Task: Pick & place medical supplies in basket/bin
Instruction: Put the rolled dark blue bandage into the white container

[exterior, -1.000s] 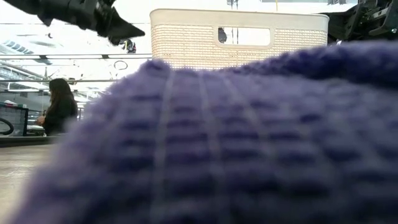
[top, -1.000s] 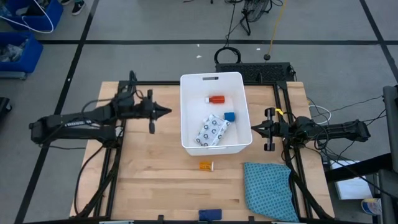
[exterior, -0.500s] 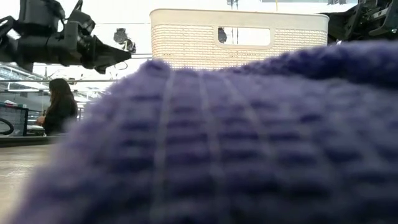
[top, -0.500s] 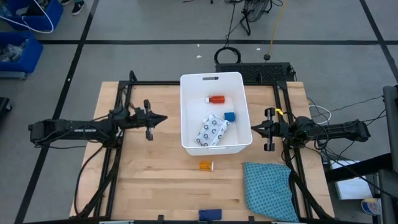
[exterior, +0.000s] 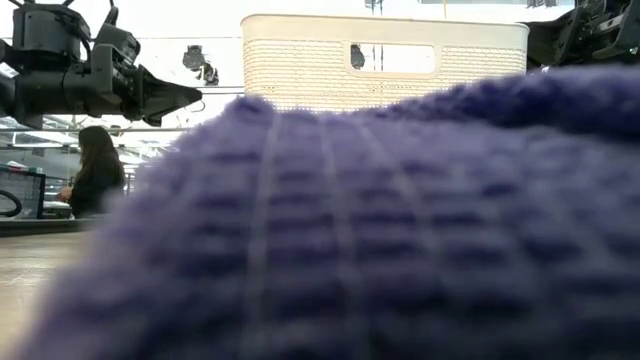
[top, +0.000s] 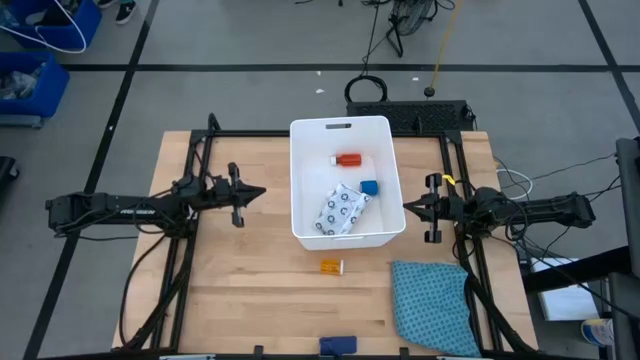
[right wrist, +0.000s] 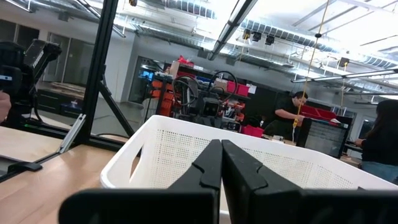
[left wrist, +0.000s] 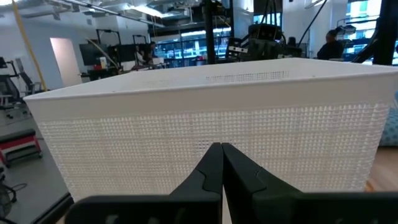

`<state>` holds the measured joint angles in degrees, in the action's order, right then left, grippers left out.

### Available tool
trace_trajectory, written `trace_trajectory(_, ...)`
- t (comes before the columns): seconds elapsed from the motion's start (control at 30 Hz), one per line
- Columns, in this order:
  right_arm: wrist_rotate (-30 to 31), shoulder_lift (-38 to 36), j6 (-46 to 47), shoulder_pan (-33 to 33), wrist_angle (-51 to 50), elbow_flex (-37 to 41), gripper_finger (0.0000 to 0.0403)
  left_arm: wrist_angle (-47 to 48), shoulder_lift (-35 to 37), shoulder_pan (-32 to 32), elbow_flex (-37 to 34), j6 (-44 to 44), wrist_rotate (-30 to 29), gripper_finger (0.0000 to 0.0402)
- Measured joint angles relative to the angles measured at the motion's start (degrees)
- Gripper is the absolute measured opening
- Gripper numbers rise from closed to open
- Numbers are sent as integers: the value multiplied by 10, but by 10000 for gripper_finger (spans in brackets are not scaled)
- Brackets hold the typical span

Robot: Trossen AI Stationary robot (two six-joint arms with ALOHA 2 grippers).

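A dark blue bar (top: 337,345) is seen at the near edge of the desk (top: 250,290), with an orange pill bottle (top: 331,266) farther in. Beyond it, the white bin (top: 340,127) holds a patterned packet (top: 339,211), a blue cube (top: 369,187) and another pill bottle (top: 347,159). The left claw (top: 260,191) and right claw (top: 408,208) are held pressed together, empty, on either side of the bin.

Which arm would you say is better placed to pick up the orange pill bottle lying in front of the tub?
Probably the right: its shut gripper looks somewhat nearer the orange pill bottle than the left gripper, also shut, across the white tub.
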<state>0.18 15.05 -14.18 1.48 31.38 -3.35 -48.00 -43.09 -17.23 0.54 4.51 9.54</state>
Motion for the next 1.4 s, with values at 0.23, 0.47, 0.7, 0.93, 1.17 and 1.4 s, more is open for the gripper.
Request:
trace_trajectory(0.23, 0, 0, 2, 0, 0, 0, 0, 3, 0, 0, 0, -5, 0, 2)
trace_trajectory(0.47, -1, 0, -1, 9, 15, -4, 0, 2, 0, 0, 0, -13, 0, 5)
trace_trajectory(0.7, -2, 45, -57, 77, -25, -84, 0, 2, 0, 0, 0, -13, -6, 6)
trace_trajectory(0.93, 38, 169, -82, 166, -93, -207, 0, 5, 0, 0, 1, -14, -10, 7)
trace_trajectory(1.17, 95, 312, -92, 259, -166, -324, 0, 18, 0, 0, 1, -26, -56, 7)
trace_trajectory(1.4, 154, 413, -40, 346, -174, -403, 1, 20, 0, 0, 1, -28, -55, 8)
